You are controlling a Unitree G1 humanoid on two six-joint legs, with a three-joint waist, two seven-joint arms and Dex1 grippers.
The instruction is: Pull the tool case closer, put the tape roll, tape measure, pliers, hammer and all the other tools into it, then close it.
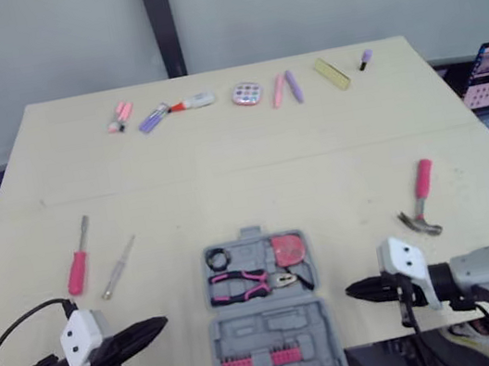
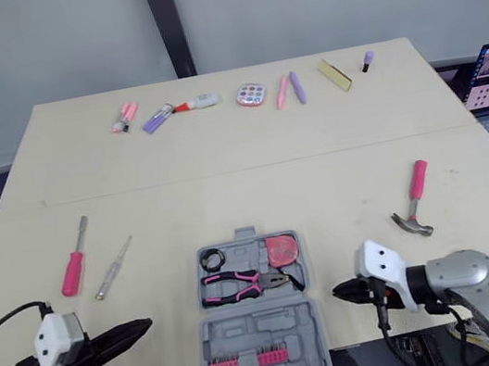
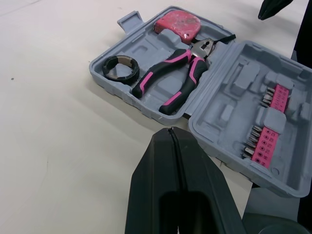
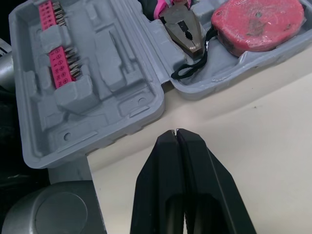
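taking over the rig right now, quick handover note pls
Left gripper and right gripper: both shut, empty, flanking the tool case.
Done: case open at the near table edge, holding tape roll, pliers, tape measure.
Left to do: hammer on the table's right, pink screwdriver and thin screwdriver on its left, then close the case.
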